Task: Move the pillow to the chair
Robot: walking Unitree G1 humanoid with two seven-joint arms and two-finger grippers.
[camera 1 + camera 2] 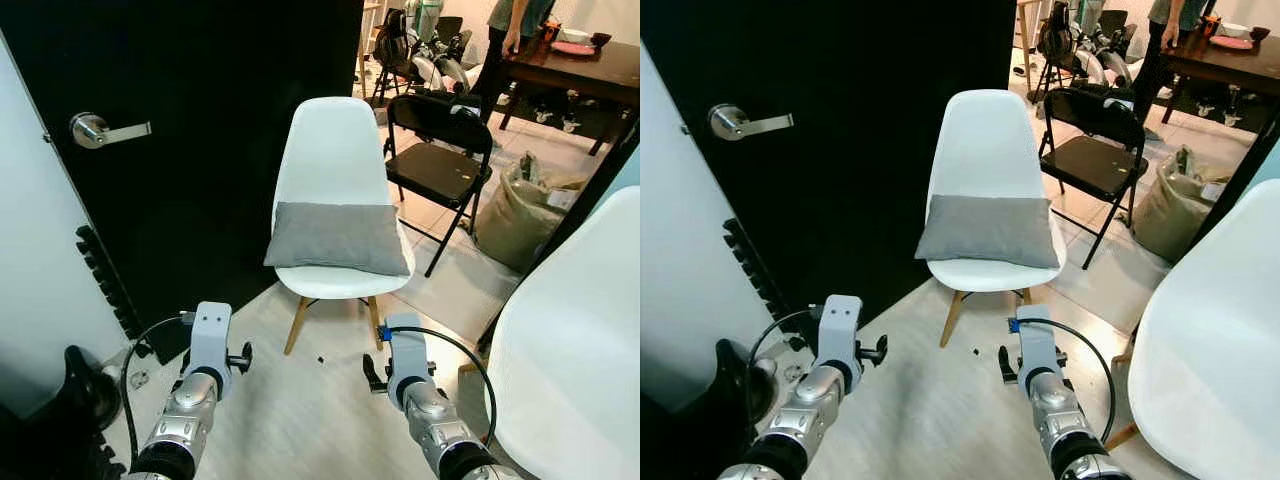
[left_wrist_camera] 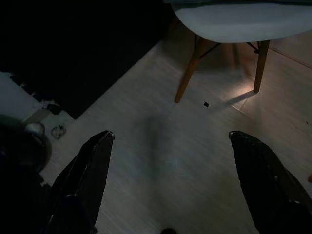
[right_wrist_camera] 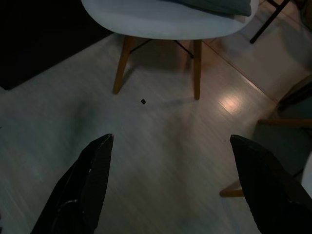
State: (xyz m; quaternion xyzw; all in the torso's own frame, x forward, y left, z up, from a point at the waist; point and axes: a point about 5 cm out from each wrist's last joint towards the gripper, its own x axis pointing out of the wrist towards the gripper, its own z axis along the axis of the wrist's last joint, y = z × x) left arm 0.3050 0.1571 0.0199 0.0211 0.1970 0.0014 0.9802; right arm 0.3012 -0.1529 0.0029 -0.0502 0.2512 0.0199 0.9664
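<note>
Plain grey pillow (image 1: pixel 337 237), white chair (image 1: pixel 335 150) with light wooden legs, black door (image 1: pixel 200 100) with silver handle (image 1: pixel 100 130), black folding chair (image 1: pixel 440 150), pale wood-grain floor (image 1: pixel 300 410), dark brown table (image 1: pixel 590 65), black fingers (image 2: pixel 83 180) on each claw

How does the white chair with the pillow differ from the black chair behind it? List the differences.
The white chair has a moulded shell seat on slanted wooden legs; the black chair is a folding type on thin dark metal legs. The white chair carries a grey pillow on its seat; the black chair's seat is bare. The white chair stands against the black door; the black one sits farther off, near the table. Both stand upright on the floor.
</note>
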